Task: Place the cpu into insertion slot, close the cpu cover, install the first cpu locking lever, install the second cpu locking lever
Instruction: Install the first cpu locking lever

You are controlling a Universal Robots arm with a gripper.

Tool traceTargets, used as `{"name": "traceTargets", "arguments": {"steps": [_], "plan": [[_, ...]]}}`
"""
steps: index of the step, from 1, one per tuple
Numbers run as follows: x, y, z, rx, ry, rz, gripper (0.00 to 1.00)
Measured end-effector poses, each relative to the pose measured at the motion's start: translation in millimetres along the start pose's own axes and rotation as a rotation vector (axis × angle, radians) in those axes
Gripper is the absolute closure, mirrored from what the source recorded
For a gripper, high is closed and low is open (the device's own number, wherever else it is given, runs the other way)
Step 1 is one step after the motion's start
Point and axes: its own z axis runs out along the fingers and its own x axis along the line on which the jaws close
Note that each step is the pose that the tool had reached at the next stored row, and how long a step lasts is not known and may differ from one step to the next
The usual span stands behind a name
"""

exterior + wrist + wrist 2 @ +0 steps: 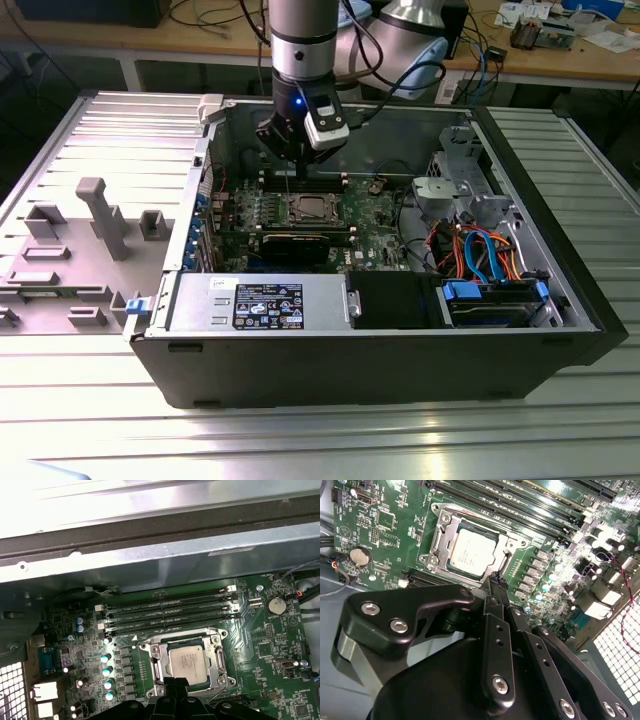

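cpu (472, 552) seated under cpu cover (438, 537) (frame lying flat); gripper (496, 579) clenched, empty, just beside it.

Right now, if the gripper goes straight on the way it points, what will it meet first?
Likely the cpu cover at the edge of the cpu; the gripper hangs above it, depth unclear.

The cpu (472, 552) sits flat in the insertion slot (451, 569), its pale metal top facing up. The cpu cover (436, 540) lies down around it as a silver frame. The gripper (496, 579) hangs just beside the slot's edge, its black fingertips pressed together with nothing between them. Long black memory slots (520, 505) run along the slot's far side from the gripper. A coin cell battery (359, 556) lies well apart from the slot on the green motherboard (395, 510).
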Motion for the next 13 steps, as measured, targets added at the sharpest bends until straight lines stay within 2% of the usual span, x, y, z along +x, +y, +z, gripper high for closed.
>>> {"name": "traceTargets", "arguments": {"steps": [3,13], "plan": [[2.6,-0.4,0.3,-0.0008,0.0001,-0.008,0.89],[2.5,-0.8,0.3,-0.0009,0.0001,-0.008,0.89]]}}
